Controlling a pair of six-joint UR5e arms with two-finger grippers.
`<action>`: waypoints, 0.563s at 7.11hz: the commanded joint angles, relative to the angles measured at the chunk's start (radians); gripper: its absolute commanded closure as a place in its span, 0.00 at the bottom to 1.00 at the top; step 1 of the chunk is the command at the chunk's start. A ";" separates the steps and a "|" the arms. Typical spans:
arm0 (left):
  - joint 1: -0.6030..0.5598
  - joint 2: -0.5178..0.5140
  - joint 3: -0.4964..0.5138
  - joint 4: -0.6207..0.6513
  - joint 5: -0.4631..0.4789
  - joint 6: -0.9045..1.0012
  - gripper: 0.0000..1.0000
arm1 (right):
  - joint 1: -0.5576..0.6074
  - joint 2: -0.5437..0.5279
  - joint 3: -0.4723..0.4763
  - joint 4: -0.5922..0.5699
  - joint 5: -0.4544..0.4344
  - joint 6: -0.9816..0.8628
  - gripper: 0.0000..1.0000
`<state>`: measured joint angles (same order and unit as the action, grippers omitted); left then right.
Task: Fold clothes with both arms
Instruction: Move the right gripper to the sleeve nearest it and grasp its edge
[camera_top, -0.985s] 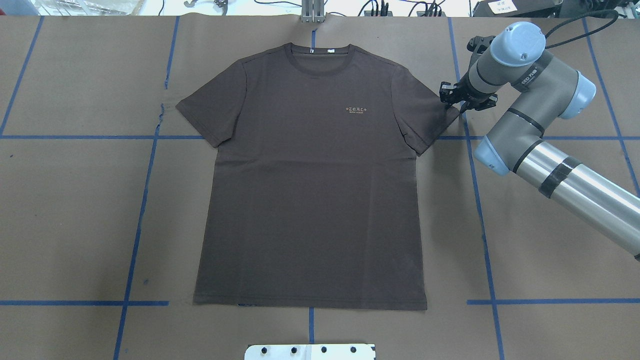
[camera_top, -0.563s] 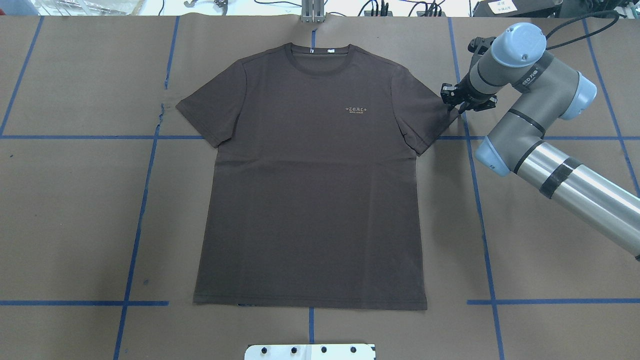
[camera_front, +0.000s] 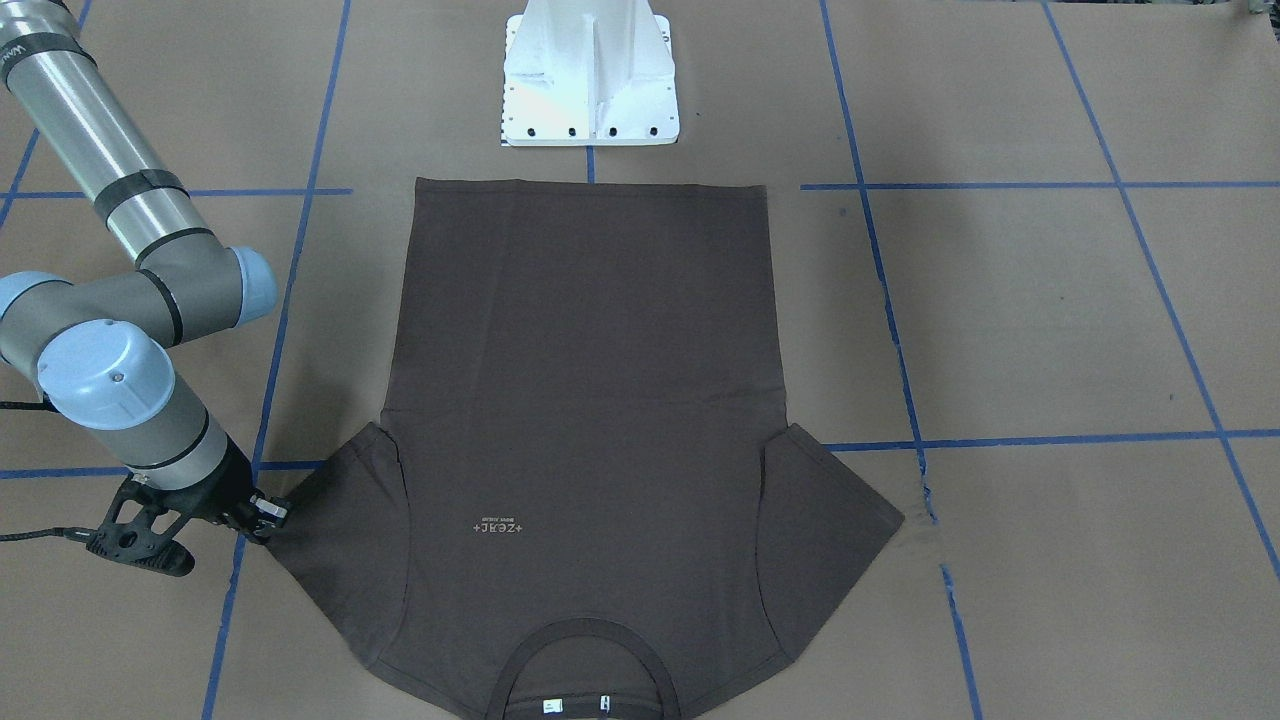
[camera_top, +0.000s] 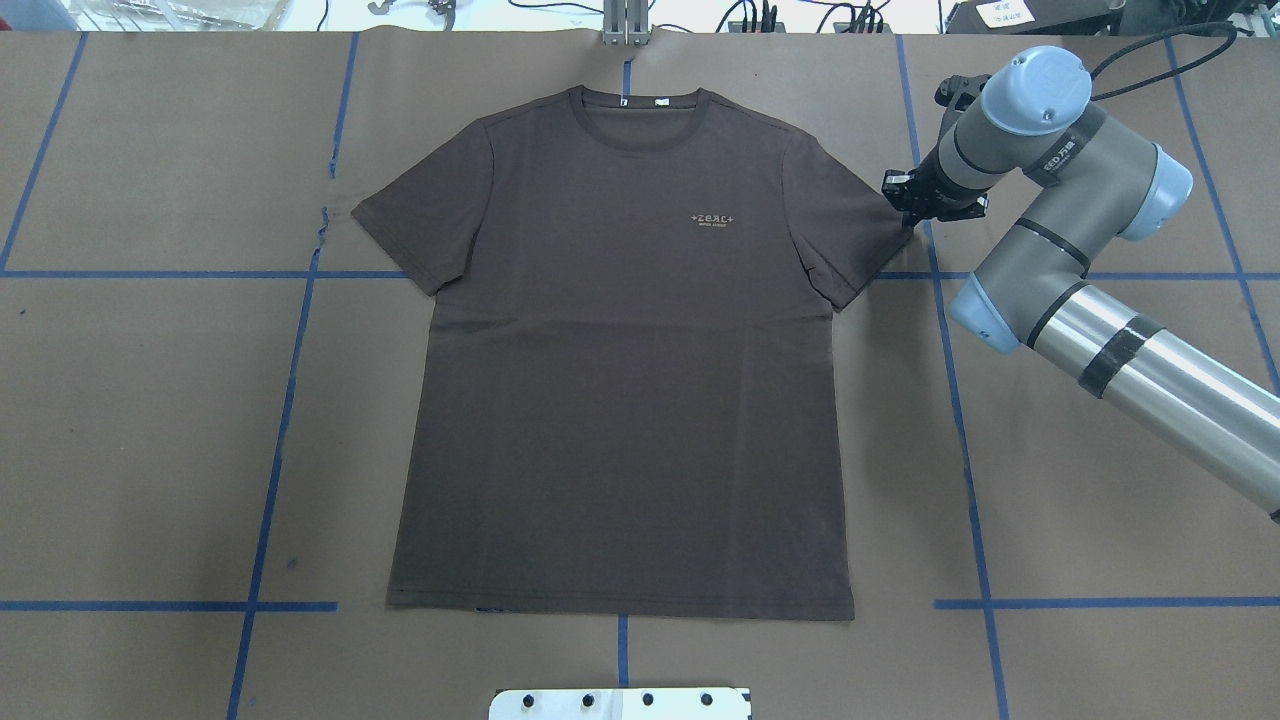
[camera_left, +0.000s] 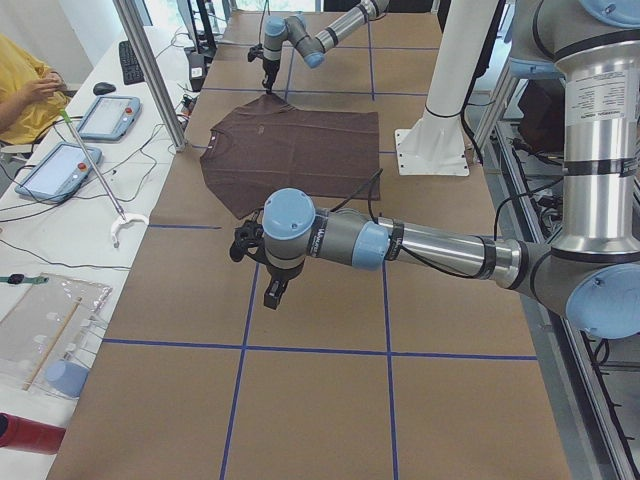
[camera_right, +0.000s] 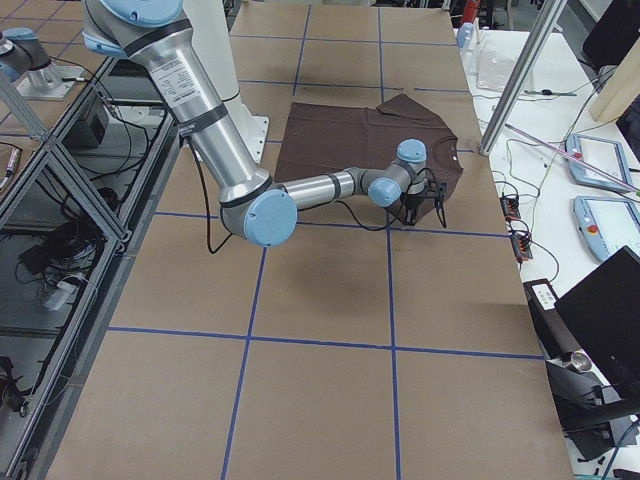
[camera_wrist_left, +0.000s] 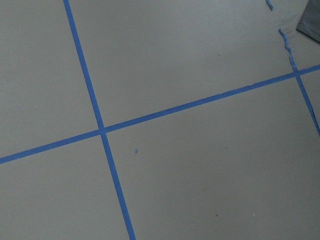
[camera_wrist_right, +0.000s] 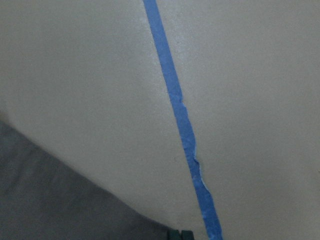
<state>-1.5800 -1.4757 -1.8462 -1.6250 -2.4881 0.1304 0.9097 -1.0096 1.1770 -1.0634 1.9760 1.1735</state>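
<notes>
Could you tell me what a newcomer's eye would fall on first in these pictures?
The dark brown T-shirt lies spread flat, front up, in the middle of the paper-covered table, collar on the side far from the robot. The right arm reaches in with its gripper at the tip of the nearer sleeve; whether it has hold, I cannot tell. The left arm hangs over bare paper crossed by blue tape lines, apart from the shirt.

Silver-grey tube arms (camera_top: 1180, 385), light-blue joint caps (camera_top: 1035, 90), black tape bands (camera_top: 1112, 360), white pedestal (camera_front: 590, 70).
</notes>
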 joint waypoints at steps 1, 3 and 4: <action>0.000 0.000 -0.002 0.001 0.000 0.000 0.00 | 0.000 0.005 0.022 -0.003 0.010 0.011 1.00; 0.000 0.000 -0.002 0.001 0.000 0.000 0.00 | -0.002 0.008 0.085 -0.013 0.056 0.043 1.00; 0.000 0.000 -0.002 0.001 0.000 0.000 0.00 | -0.017 0.020 0.102 -0.018 0.055 0.093 1.00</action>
<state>-1.5800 -1.4757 -1.8483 -1.6245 -2.4881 0.1304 0.9048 -1.0001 1.2518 -1.0758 2.0218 1.2173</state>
